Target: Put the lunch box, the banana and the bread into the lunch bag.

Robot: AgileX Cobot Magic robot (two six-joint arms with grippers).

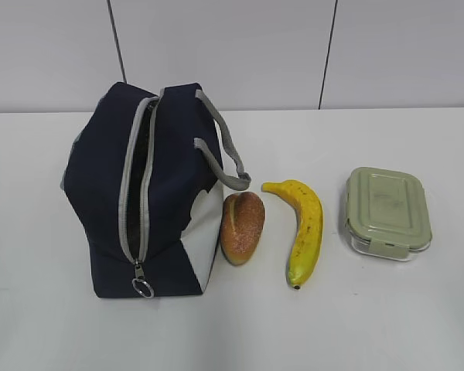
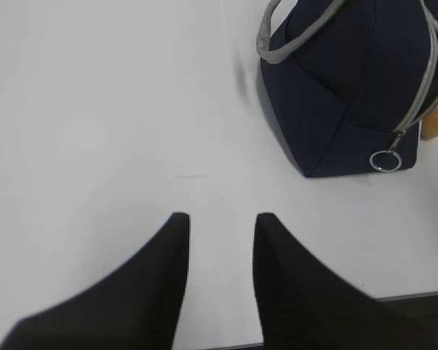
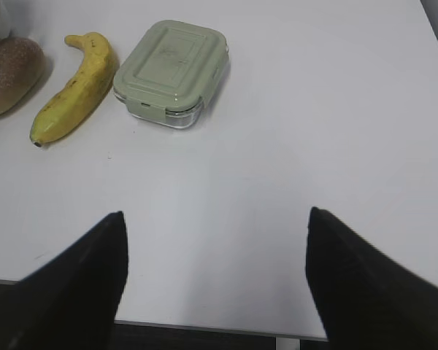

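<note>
Judging from how things lie, none of the 3 items has gone into the bag yet, so the whole task is left to do. The large navy-blue fabric lunch bag with grey zipper and grey strap handles sits on the left part of the white desk, and its zipper is drawn open along most of its length, showing a dark slit; the metal ring zip pull hangs at the near end. That opening looks narrow, so it may need spreading before anything goes in.

The small oval golden-brown bread roll lies just beside the bag's white side panel, touching or nearly touching it. The curved yellow banana with small brown marks lies near the bread, on its right and apart from it. The small rectangular clear-glass lunch box with its sage-green snap-lock lid stands further right, near the banana and not touching it, lid on.

Neither arm shows in the exterior view. The left end effector hovers over bare desk in front of the bag, released, its fingers parted by a narrow gap and holding nothing. The right end effector hovers over bare desk on the near side of the lunch box, released, fingers spread wide and empty.
</note>
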